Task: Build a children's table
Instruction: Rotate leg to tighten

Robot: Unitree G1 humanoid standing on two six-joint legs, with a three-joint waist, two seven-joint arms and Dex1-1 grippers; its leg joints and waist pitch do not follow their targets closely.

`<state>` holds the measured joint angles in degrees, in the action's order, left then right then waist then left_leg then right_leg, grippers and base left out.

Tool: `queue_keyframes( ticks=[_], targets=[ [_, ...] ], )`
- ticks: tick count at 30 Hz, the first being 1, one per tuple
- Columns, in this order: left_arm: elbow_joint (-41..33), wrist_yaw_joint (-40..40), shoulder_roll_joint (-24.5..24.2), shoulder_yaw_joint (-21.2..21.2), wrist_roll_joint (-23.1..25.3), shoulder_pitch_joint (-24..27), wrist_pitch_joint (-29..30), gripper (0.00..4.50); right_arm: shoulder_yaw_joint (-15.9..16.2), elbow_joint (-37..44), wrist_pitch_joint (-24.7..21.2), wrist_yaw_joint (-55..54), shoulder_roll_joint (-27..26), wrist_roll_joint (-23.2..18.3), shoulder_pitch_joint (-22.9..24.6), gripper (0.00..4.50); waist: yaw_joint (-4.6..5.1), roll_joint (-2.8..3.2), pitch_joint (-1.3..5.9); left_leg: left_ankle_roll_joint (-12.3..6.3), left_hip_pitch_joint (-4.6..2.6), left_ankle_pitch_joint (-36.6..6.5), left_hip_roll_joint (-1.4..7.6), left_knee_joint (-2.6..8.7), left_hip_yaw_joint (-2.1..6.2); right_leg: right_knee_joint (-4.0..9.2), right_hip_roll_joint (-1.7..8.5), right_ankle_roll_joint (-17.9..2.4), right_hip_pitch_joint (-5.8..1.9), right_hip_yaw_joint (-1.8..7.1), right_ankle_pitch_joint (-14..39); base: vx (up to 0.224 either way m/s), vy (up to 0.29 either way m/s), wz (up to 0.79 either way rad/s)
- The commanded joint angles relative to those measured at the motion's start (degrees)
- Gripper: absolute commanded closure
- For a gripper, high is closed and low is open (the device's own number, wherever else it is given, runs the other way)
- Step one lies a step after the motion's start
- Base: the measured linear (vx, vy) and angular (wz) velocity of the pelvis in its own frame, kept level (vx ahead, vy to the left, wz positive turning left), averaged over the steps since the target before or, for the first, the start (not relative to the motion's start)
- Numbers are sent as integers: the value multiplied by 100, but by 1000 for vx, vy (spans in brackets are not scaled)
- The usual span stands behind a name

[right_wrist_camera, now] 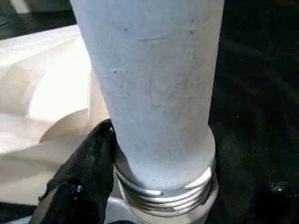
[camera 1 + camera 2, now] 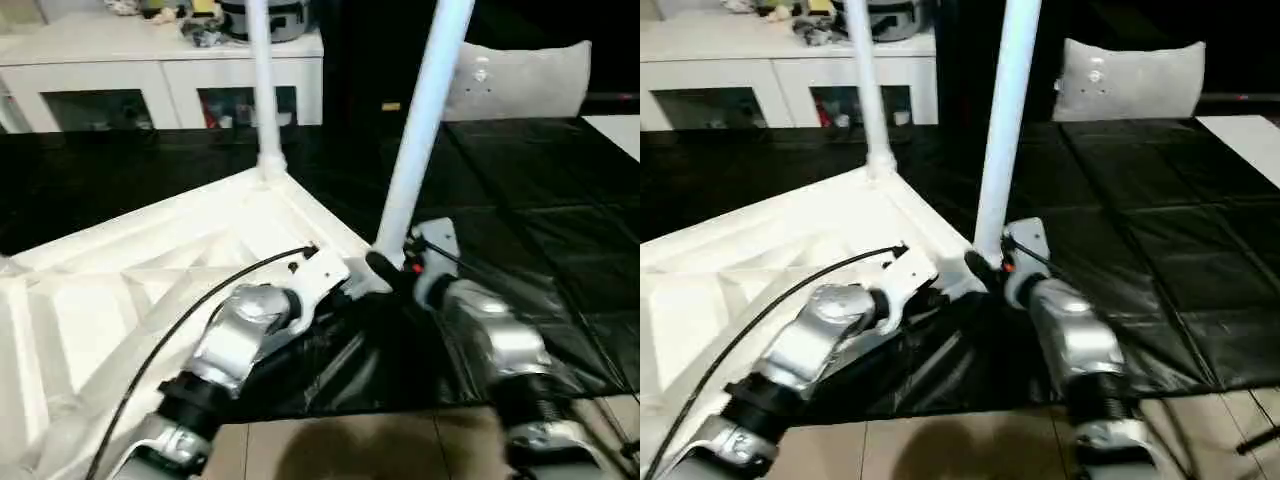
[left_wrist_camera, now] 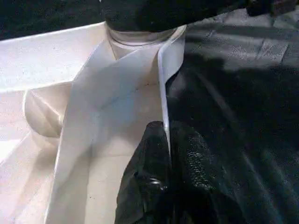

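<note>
The white table top (image 2: 150, 270) lies upside down on a black mat, ribbed underside up. One white leg (image 2: 262, 80) stands upright in the far corner socket. A second leg (image 2: 425, 110) stands slightly tilted at the near right corner, its threaded end (image 1: 163, 191) sitting at the socket with threads still showing. My right gripper (image 2: 387, 270) is shut around that leg's base, one black finger (image 1: 88, 168) pressed to its side. My left gripper (image 3: 168, 154) is shut on the table top's thin rim (image 3: 161, 84) just beside that corner.
A white cabinet with glass doors (image 2: 160, 70) stands at the back left with clutter on top. A grey panel (image 2: 520, 80) rests at the back right. The black mat (image 2: 520, 200) spreads to the right, and tiled floor (image 2: 380, 440) lies at the near edge.
</note>
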<state>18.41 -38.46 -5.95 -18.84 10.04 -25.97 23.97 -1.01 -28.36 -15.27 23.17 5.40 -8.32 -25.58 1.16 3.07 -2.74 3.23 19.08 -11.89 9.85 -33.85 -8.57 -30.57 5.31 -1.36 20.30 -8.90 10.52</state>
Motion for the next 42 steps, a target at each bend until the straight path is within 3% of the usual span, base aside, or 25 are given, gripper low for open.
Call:
queue_keyframes(
  ticks=[1,6,8,9,10,13,15,18,21,24,26,35,36,42],
  targets=[
    [-296,-164,127,-383,16,-138,-134,450,-36,-254,-111,69,-207,-140,143,106,52,-5,173,-12,-109,-3470,304,510,231,611,448,-54,-28,159,3497,0,0,0],
    [-66,-292,-197,-341,112,-195,-346,450,-78,-15,143,348,-17,-217,253,64,-28,-23,206,-82,1,-2917,322,543,214,498,508,-326,-69,316,3023,0,0,0],
    [75,-364,-335,-306,114,-241,-450,450,-94,113,196,549,126,-280,309,55,-71,-4,250,-156,61,-2487,331,538,190,429,515,-489,-101,382,2578,0,0,0],
    [205,-471,-474,-288,107,-277,-586,450,-110,275,197,799,295,-361,374,46,-128,-36,308,-239,125,-1989,342,518,167,351,511,-641,-133,429,2023,0,0,0],
    [270,-546,-552,-282,101,-293,-642,450,-113,373,205,955,407,-399,416,36,-198,-42,313,-349,139,-1644,363,502,132,295,493,-796,-119,454,1642,0,0,0],
    [389,-778,-775,-321,86,-323,-843,450,-115,575,216,1415,702,-455,512,14,-278,-46,353,-504,178,-1145,335,435,75,219,487,-1048,-135,474,1283,9,-18,0],
    [443,-993,-943,-369,51,-341,-982,450,-59,671,283,1803,972,-459,573,6,-388,-78,385,-669,224,-568,317,364,33,131,497,-1122,-150,493,878,30,-60,-1],
    [513,-1465,-1202,-470,-17,-351,-1273,450,38,825,395,2483,1443,-500,628,6,-457,-96,403,-833,263,-254,289,301,34,58,465,-1160,-157,479,501,11,-18,0],
    [620,-1974,-1450,-616,-55,-350,-1675,450,140,921,421,3040,1820,-564,584,6,-470,-63,381,-900,251,-348,308,309,26,80,443,-1100,-145,451,783,0,0,0],
    [728,-2491,-1670,-800,-65,-388,-2167,450,380,980,473,3627,2172,-448,532,6,-523,-58,358,-743,200,-713,336,338,23,152,417,-955,-116,436,1433,0,0,0],
    [811,-2739,-1779,-918,-69,-441,-2475,450,591,977,622,3873,2339,-272,489,6,-543,-73,355,-670,184,-809,369,355,29,151,416,-935,-101,445,1518,0,0,0],
    [962,-3548,-1935,-1186,-124,-604,-3154,450,1081,984,777,4875,2440,-344,367,6,-738,-97,403,-686,174,-522,396,331,14,42,448,-1116,-100,482,992,0,0,0],
    [962,-3628,-1934,-1205,-144,-609,-3203,450,1123,946,780,4929,2419,-353,341,33,-760,-103,406,-680,168,-507,399,327,6,38,452,-1130,-94,489,963,0,0,0],
    [1020,-3781,-1923,-1280,-143,-638,-3396,450,1225,883,669,5220,2373,-460,295,84,-849,-123,410,-627,162,-515,396,325,-2,41,457,-1064,-93,498,1119,0,0,0]
  ],
)
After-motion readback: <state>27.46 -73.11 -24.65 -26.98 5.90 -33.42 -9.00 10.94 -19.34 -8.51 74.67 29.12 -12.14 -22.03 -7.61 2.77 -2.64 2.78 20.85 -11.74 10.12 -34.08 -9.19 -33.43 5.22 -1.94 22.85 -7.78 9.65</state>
